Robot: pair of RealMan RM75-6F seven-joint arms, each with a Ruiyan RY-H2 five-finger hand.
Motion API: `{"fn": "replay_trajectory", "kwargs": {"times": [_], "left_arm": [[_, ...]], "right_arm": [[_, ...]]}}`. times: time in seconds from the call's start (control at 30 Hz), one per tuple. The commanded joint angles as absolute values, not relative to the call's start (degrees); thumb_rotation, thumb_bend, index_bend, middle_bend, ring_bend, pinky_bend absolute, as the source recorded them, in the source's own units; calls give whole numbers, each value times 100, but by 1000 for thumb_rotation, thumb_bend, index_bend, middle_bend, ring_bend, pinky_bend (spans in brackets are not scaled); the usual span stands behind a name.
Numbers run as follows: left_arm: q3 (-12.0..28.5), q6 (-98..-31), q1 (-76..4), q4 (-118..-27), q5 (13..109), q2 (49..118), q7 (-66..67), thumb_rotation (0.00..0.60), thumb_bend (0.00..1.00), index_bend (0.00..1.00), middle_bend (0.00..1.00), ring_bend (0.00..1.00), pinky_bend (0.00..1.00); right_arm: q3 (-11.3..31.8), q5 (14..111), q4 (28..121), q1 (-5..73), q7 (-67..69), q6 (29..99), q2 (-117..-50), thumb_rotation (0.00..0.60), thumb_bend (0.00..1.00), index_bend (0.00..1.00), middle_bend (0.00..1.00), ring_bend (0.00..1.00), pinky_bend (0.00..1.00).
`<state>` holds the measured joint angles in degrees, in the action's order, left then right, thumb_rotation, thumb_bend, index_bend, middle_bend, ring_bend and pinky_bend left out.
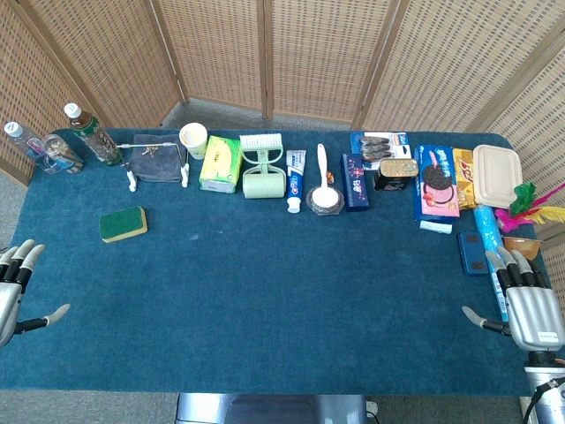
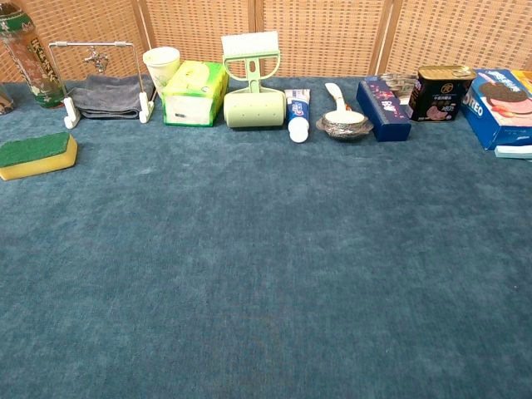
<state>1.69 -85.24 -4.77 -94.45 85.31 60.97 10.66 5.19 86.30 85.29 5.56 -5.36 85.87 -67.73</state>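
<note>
Head view shows both hands low at the near corners of the blue table [image 1: 265, 291], neither holding anything. At the left edge the left hand [image 1: 12, 296] rests with its fingers straight and close together and its thumb stuck out sideways, well apart from the yellow-and-green sponge [image 1: 123, 223], the nearest thing to it. At the right edge the right hand [image 1: 525, 305] lies the same way, fingers straight and side by side, thumb out toward the middle of the table; its fingertips sit just beside the light blue tube [image 1: 491, 247] and near the small dark blue box [image 1: 472, 253]. Along the far side runs a row of goods, among them a tissue pack [image 1: 220, 162], a toothpaste [image 1: 295, 179] and a cookie box [image 1: 436, 181]. Chest view shows neither hand
</note>
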Motion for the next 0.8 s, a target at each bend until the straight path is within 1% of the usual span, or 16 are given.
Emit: {"fn": "replay_trajectory", "kwargs": {"times": [0.03,0.1,0.13,0.17,0.2,0.23,0.27,0.3,0.33,0.37,0.4,0.47,0.57,0.67,0.8], "left_arm": [[198,-8514,-486,-9436,8488,6097,1067,311,115,0,0,7,127],[233,-8491,-502,-9433,8429,6101,1062,315,116,0,0,7,127],[245,-8479,-510,-9428,8407,6105,1068,315,115,0,0,7,127],[250,-8473,-512,-9422,8395,6110,1071,316,116,0,0,7,127],[252,-8466,-515,-9418,8386,6114,1072,315,116,0,0,7,127],[255,-8455,-519,-9411,8373,6121,1076,316,116,0,0,7,127],[258,-8446,-523,-9403,8362,6127,1082,318,116,0,0,7,127],[261,-8433,-528,-9394,8350,6134,1089,316,117,0,0,7,127],[263,-8421,-532,-9388,8338,6140,1097,316,117,0,0,7,127],[266,-8405,-538,-9385,8320,6148,1112,314,116,0,0,7,127],[267,-8395,-542,-9385,8311,6153,1125,316,115,0,0,7,127],[272,-8374,-556,-9382,8295,6172,1158,315,115,0,0,7,127],[296,-8335,-582,-9376,8235,6211,1235,315,116,0,0,7,127],[320,-8266,-611,-9354,8143,6253,1294,315,116,0,0,7,127],[349,-8175,-637,-9302,7992,6303,1364,317,117,0,0,7,127]], "right_arm": [[649,8813,8140,692,-298,8753,-7015,347,31,0,276,343,306],[709,8937,7991,792,-182,8822,-7109,350,42,0,365,448,420],[732,8992,7951,858,-153,8810,-7131,349,55,0,437,530,516],[737,9025,7946,911,-139,8769,-7135,350,79,0,529,637,641],[740,9057,7949,964,-130,8725,-7138,351,98,0,595,712,734],[733,9127,7942,1058,-102,8641,-7143,352,132,0,694,821,866],[720,9177,7930,1130,-79,8560,-7147,390,174,0,775,905,954],[699,9234,7921,1208,-34,8470,-7150,436,206,0,819,944,986],[679,9290,7905,1282,30,8390,-7158,523,269,0,882,986,1000],[654,9359,7875,1381,137,8284,-7173,575,317,0,917,998,1000],[633,9417,7841,1460,228,8206,-7192,597,355,0,939,1000,1000],[584,9557,7722,1665,456,8006,-7247,600,441,0,978,1000,1000],[490,9869,7471,1992,847,7804,-7343,600,498,0,990,1000,1000],[381,10252,7184,2313,1415,7779,-7447,600,519,0,994,1000,1000],[181,10795,6640,2681,2167,7975,-7671,600,524,0,995,1000,1000]]}}
